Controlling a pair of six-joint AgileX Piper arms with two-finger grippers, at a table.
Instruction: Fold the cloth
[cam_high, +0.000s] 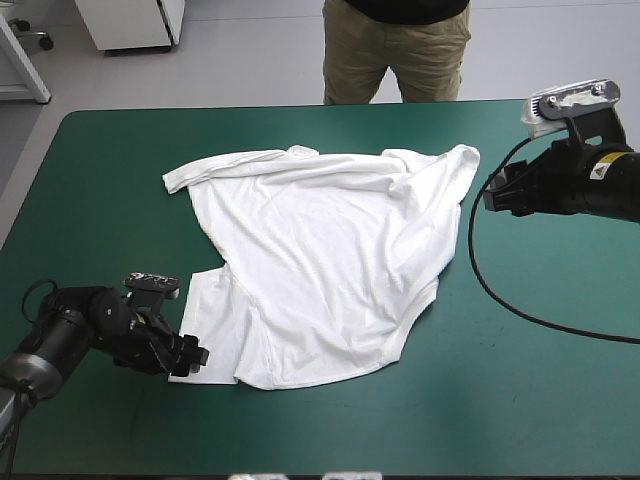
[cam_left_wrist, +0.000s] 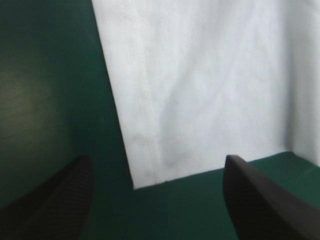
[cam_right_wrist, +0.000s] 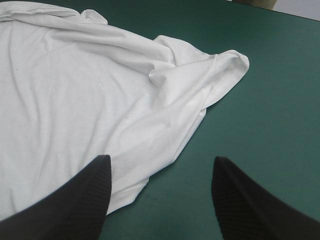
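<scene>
The white T-shirt (cam_high: 320, 260) lies spread over the middle of the teal-green table, wrinkled, with one sleeve reaching toward the far left and another bunched at the far right. My left gripper (cam_high: 190, 355) sits low at the shirt's near left corner, open, and that hemmed corner (cam_left_wrist: 147, 175) lies just ahead of its fingers. My right gripper (cam_high: 495, 192) hovers open beside the shirt's right side; the bunched right sleeve (cam_right_wrist: 220, 67) lies ahead of it and the shirt's edge (cam_right_wrist: 135, 185) runs past one finger.
Bare teal-green cover (cam_high: 540, 400) surrounds the shirt, widest at the near right and the far left. The table's near edge runs well behind my left gripper.
</scene>
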